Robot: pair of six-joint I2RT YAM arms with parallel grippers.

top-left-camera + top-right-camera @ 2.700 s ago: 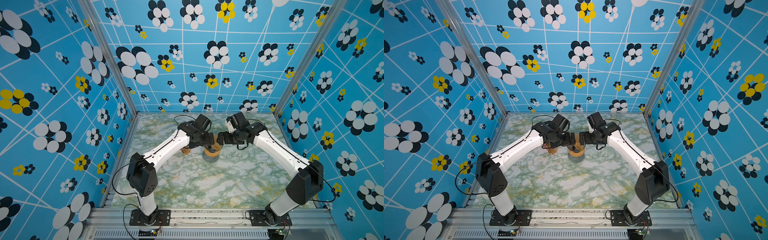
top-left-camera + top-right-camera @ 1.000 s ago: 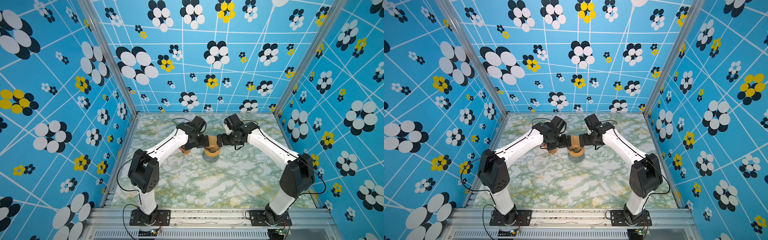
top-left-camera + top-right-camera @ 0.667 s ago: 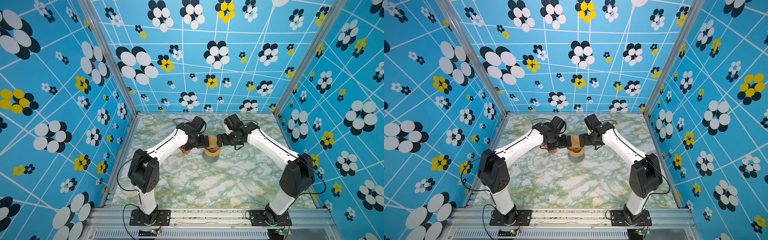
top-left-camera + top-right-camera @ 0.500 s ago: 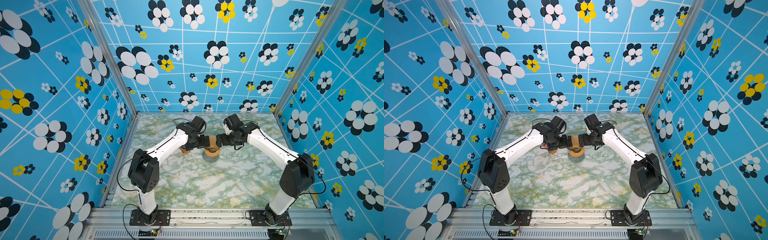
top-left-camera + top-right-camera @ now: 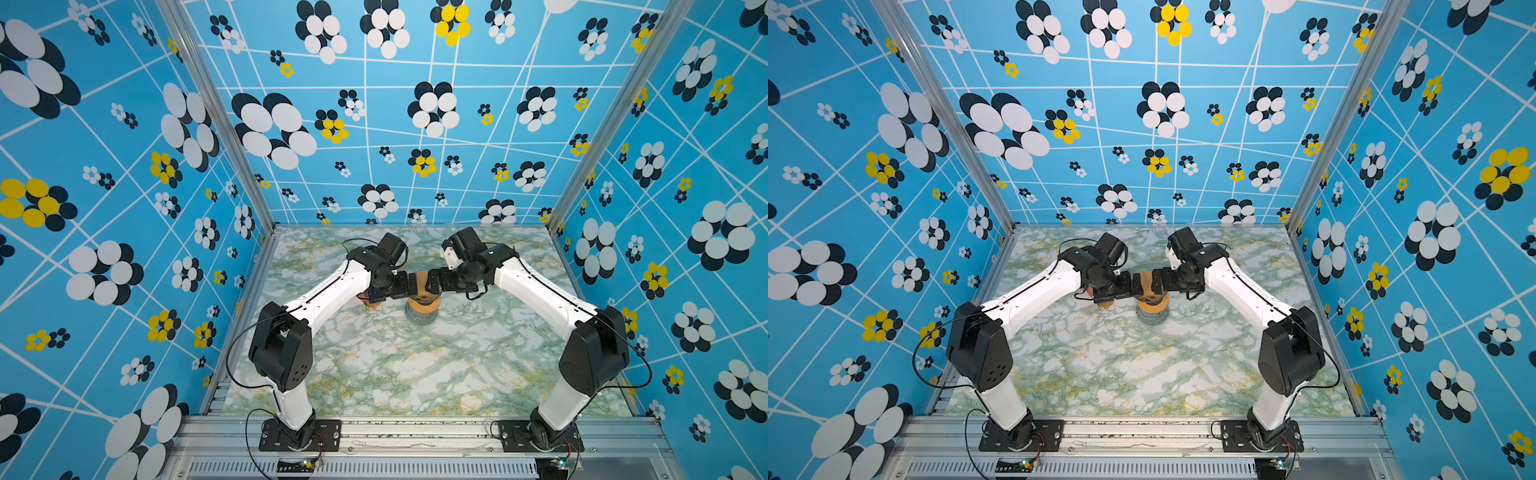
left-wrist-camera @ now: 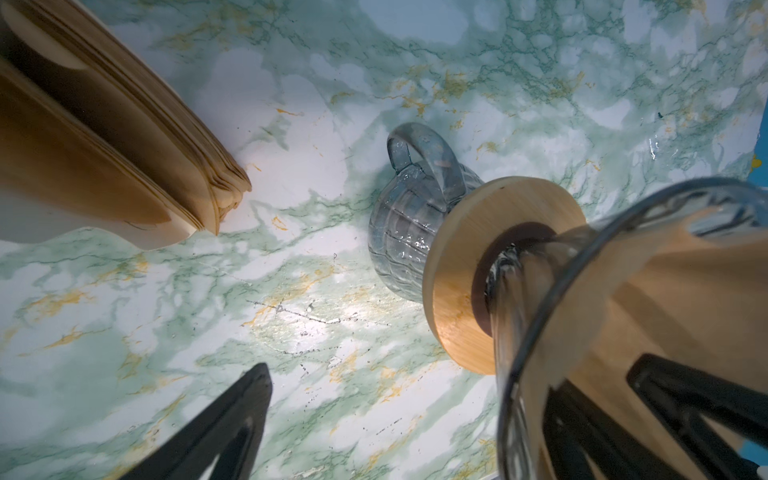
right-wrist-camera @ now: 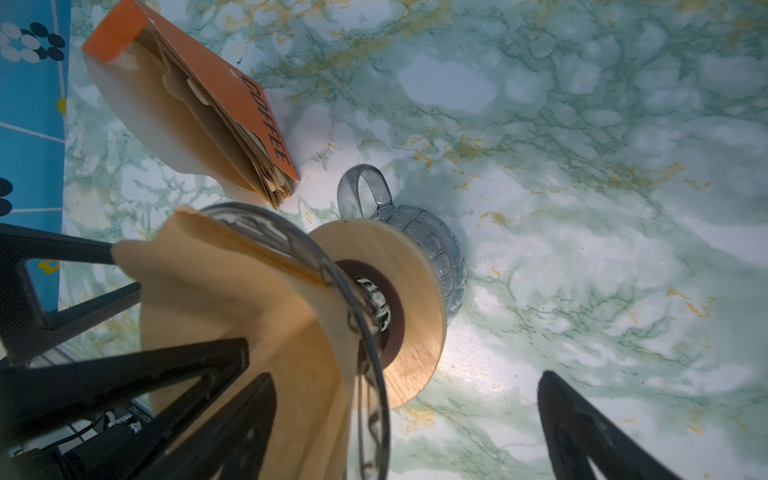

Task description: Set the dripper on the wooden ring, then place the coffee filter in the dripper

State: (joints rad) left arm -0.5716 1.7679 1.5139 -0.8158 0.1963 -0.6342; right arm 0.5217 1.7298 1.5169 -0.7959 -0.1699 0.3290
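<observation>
Right wrist view first — we see the coffee filter [image 7: 232, 291] sitting inside the dripper [image 7: 332, 282], centre-left of frame, tip pointing down its long axis toward the wooden ring [image 7: 415, 332]. Placement looks done — only backing away remains. Left gripper [image 5: 409, 286] and right gripper [image 5: 432, 282] both gape wide, holding nothing.

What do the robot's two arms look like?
Both arms have smooth white shells with chunky black joints. The left arm and right arm stand on black base plates, with thin black cables looping beside them. Each ends in a black gripper, left gripper and right gripper, with slim open-frame fingers.
</observation>
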